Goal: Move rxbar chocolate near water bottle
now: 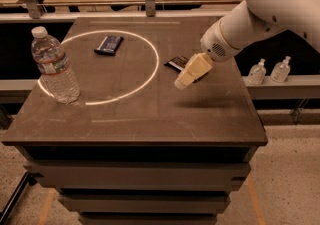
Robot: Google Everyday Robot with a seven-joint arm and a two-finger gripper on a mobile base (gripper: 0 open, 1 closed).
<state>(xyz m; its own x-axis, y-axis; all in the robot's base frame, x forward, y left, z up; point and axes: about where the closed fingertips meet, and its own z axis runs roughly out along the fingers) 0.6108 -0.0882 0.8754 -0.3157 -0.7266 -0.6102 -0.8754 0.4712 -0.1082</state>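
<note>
The rxbar chocolate is a flat black wrapper with a white patch, lying on the table right of centre, partly hidden by my gripper. My gripper, with its cream-coloured tip, hangs in front of the bar's near right end, and its shadow falls on the table below. The water bottle is clear with a white cap and a white-and-red label. It stands upright at the table's left side, far from the bar.
A dark blue bar wrapper lies inside a bright light ring on the dark table. Two small clear bottles stand on a ledge to the right. A cluttered desk lies behind.
</note>
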